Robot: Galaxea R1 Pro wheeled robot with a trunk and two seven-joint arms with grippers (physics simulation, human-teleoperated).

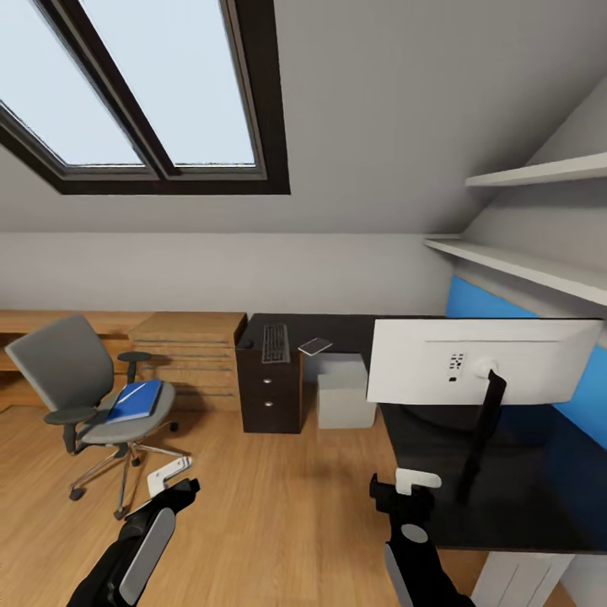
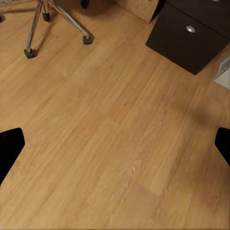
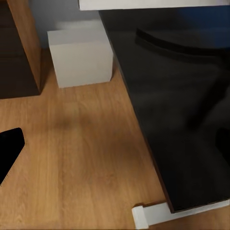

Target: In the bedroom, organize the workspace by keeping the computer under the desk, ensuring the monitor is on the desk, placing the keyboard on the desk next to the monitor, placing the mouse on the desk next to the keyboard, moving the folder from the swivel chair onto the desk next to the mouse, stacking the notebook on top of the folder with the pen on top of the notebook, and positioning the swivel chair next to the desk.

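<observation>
Bedroom: folder [image 1: 135, 401] on swivel chair [image 1: 63, 371]

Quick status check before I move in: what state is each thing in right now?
White flat monitor: upright on the black desk.
Dark keyboard: flat on the desk's far end.
Blue folder: lying on the grey swivel chair seat.
Pale grey computer box: on the floor under the desk.
Left gripper: open, empty.
Right gripper: open, empty.
</observation>
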